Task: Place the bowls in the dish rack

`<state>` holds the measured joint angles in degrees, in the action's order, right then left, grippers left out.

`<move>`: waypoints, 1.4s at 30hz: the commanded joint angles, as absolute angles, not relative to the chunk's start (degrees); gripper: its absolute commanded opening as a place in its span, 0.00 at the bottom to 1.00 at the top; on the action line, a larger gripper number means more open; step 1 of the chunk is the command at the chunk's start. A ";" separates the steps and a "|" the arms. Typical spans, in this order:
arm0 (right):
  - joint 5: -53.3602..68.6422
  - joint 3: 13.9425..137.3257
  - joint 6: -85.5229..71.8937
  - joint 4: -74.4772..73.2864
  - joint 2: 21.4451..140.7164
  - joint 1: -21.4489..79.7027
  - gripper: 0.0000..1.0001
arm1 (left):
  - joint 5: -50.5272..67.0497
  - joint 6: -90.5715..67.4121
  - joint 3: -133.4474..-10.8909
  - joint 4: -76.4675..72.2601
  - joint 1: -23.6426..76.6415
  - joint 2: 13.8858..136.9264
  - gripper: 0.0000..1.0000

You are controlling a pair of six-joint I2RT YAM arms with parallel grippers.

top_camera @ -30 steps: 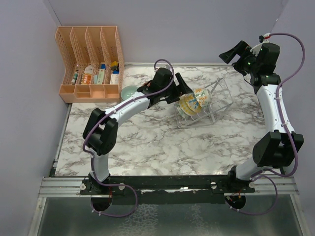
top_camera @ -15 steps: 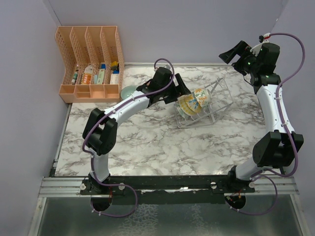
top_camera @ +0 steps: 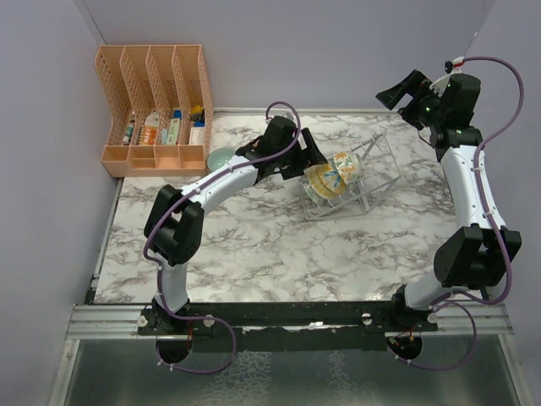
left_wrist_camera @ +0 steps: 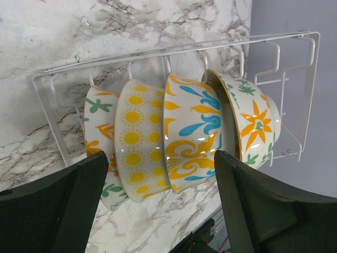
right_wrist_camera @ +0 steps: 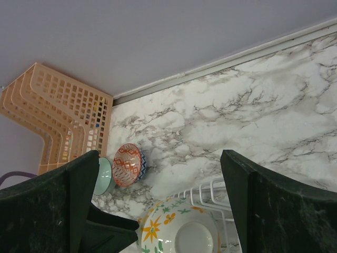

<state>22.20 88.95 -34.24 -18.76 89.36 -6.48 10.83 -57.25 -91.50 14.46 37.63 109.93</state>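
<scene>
The wire dish rack (top_camera: 365, 176) stands at the back middle of the marble table and holds several patterned bowls (top_camera: 332, 175) on edge. In the left wrist view these are a green-and-orange floral bowl (left_wrist_camera: 96, 132), a sun-patterned bowl (left_wrist_camera: 136, 139), a yellow-and-blue swirl bowl (left_wrist_camera: 192, 132) and a star-flower bowl (left_wrist_camera: 254, 122) in the rack (left_wrist_camera: 284, 58). My left gripper (top_camera: 308, 157) (left_wrist_camera: 163, 205) is open and empty, just left of the bowls. My right gripper (top_camera: 404, 91) (right_wrist_camera: 160, 208) is open and empty, raised above the rack's far end. A red-patterned bowl (right_wrist_camera: 127, 164) and a pale teal bowl (right_wrist_camera: 103, 175) (top_camera: 221, 157) sit on the table.
An orange slotted organizer (top_camera: 155, 110) (right_wrist_camera: 58, 116) with small items stands in the back left corner, next to the teal bowl. Purple walls close the back and sides. The left arm hides the red bowl in the top view.
My left gripper has barely moved. The right arm has not moved.
</scene>
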 commanded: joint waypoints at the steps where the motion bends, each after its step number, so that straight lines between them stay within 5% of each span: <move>1: 23.12 88.78 -33.84 -16.96 89.66 -6.86 0.98 | 10.62 -56.68 -93.83 14.05 38.03 111.40 0.85; 42: 23.36 88.86 -34.10 -16.79 89.83 -6.86 0.98 | 12.31 -58.29 -99.63 11.95 38.38 114.52 0.85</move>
<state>22.20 88.95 -34.24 -18.76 89.36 -6.48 11.40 -58.74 -98.06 12.03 38.37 115.81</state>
